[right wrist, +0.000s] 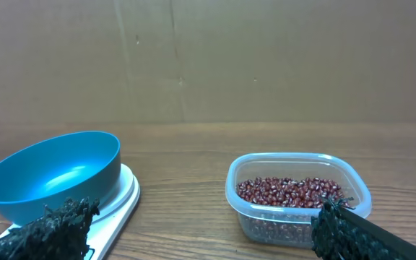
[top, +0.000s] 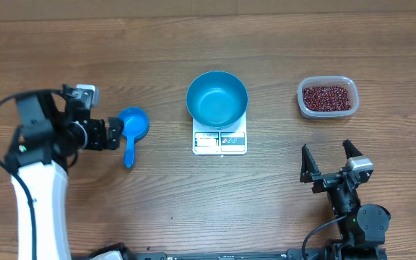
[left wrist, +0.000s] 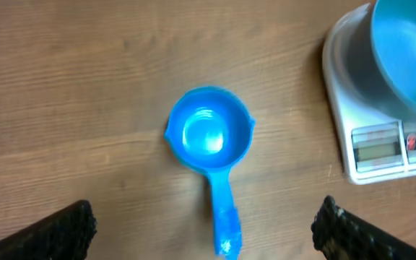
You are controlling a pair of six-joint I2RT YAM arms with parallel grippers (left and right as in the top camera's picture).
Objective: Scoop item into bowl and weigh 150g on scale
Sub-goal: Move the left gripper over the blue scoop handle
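Observation:
The teal bowl stands empty on the white scale at the table's middle. Dark red-brown beans fill a clear plastic tub at the right. A small blue scoop lies empty on the table to the left of the scale, handle toward the front. My left gripper is open just left of the scoop, its fingers wide apart high above the table and not touching the scoop. My right gripper is open in front of the tub, holding nothing.
The table is bare brown wood. A brown wall rises behind the table in the right wrist view. The left arm's white body reaches along the left side.

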